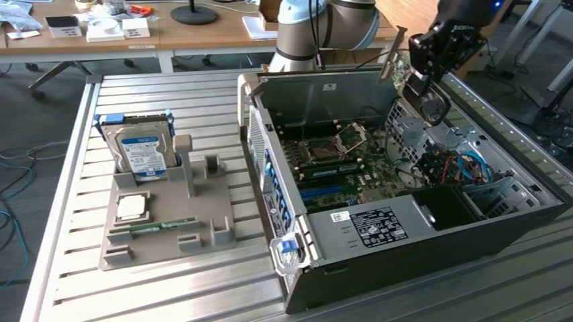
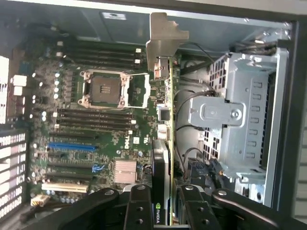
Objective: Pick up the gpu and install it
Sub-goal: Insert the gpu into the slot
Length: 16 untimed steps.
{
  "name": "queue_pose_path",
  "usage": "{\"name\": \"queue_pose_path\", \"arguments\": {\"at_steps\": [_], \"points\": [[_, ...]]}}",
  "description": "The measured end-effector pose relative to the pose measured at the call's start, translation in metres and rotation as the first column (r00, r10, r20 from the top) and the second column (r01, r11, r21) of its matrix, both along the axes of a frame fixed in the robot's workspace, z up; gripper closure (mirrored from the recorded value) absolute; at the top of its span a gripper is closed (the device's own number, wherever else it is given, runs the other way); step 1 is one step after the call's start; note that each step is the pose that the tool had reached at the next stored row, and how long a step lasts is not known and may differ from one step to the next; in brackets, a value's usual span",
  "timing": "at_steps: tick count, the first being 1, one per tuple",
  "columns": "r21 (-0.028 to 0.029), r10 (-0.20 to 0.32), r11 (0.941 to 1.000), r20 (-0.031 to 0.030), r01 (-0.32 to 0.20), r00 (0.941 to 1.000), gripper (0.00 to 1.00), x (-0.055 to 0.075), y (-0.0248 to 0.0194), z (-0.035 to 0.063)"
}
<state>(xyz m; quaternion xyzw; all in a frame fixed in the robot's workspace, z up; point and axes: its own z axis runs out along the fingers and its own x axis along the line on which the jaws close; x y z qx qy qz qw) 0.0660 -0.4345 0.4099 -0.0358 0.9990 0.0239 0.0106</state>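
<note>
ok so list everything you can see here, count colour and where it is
gpu: one, green with black fan and silver bracket, held over the open case
computer case: one, black, open, on the table at the exterior view's right
motherboard: one, green, inside the case
fixture: one, grey, on the table at the exterior view's left of the case
hard drive: one, silver with blue-white label, upright in the fixture
RAM stick: one, green, in the fixture
table: one, silver slatted metal, under case and fixture
arm: one, grey, behind the case
hand: one, black, shut on the gpu
</note>
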Motion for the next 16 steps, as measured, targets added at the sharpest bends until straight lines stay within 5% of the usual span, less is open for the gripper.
{"name": "queue_pose_path", "arguments": {"at_steps": [8,16], "points": [[-0.0001,0.144,0.9896,0.0000,-0.144,0.9896,0.73,0.0000,0.0000,-0.0007],[-0.0016,0.285,0.9584,-0.0003,-0.285,0.9584,0.73,0.0000,0.0000,-0.0011]]}}
